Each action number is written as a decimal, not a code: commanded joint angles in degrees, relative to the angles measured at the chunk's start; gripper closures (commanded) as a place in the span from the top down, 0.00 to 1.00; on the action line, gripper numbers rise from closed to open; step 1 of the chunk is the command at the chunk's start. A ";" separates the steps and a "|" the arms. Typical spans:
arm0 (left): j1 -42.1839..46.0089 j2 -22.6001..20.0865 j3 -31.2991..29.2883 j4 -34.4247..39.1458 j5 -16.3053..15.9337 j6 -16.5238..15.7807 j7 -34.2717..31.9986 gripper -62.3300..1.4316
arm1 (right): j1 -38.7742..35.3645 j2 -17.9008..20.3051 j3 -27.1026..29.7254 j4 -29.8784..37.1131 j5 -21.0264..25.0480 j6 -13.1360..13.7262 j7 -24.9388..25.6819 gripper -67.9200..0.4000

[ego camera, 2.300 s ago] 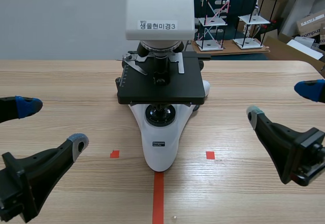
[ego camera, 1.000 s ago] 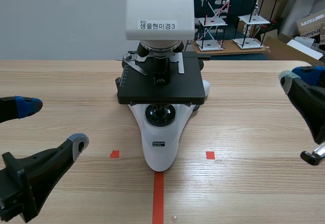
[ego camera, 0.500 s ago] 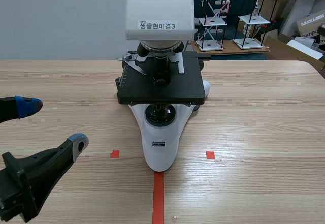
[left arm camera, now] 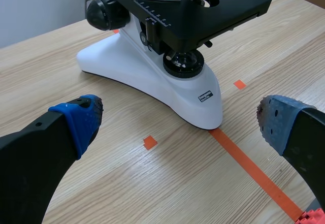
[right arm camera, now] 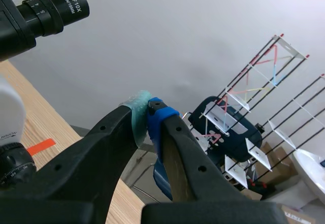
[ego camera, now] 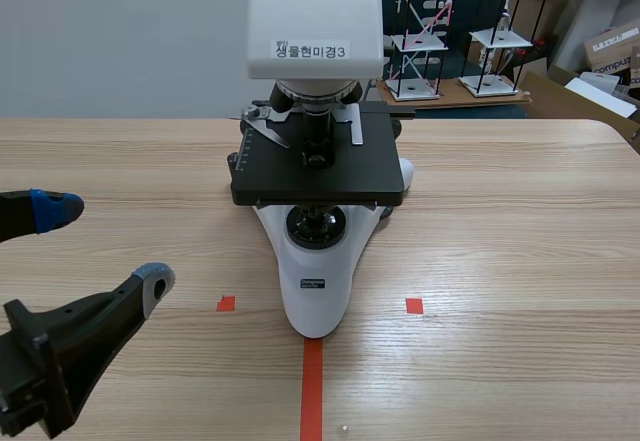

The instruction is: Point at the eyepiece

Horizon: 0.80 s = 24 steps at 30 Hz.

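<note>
Right wrist view alone shows the eyepiece (right arm camera: 61, 8), ahead of and apart from the right gripper (right arm camera: 148, 113), fingers pressed together. Scene view: left gripper (ego camera: 105, 244) spread over the table (ego camera: 500, 261), well apart from the microscope (ego camera: 318, 271).

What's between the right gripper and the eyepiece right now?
Nothing solid. In the right wrist view, the shut right gripper and the eyepiece are apart, with only open air against the grey wall between them.
</note>
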 commanded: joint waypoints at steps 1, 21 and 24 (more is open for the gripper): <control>0.28 0.28 -0.07 1.20 -0.39 0.31 -1.01 1.00 | 3.13 0.26 -1.14 -0.11 0.37 -0.42 0.90 0.02; 0.28 0.28 -0.07 1.20 -0.39 0.31 -1.01 1.00 | 19.61 -3.82 -15.98 -8.87 0.61 -0.37 1.29 0.02; 0.28 0.28 -0.07 1.20 -0.39 0.31 -1.01 1.00 | 19.58 -3.85 -16.24 -8.87 0.63 -0.37 1.33 0.02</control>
